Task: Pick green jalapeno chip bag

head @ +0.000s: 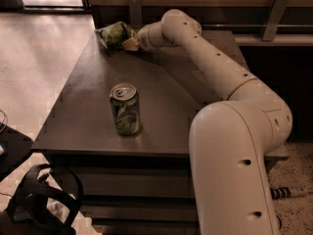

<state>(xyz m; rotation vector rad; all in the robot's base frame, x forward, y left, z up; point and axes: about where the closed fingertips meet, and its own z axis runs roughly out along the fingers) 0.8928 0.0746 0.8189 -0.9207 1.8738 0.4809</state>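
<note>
The green jalapeno chip bag [114,34] is a crinkled green foil bag lying at the far left corner of the dark table [83,111]. My gripper [130,43] is at the end of the white arm, stretched across the table, and sits right against the bag's right end. Whether it holds the bag does not show. The bag rests at table height.
An upright green-and-white drink can [125,108] stands in the middle front of the table. My white arm [230,131] fills the right side. A wooden wall with metal brackets [273,14] runs behind the table. A dark object [39,204] lies on the floor at the lower left.
</note>
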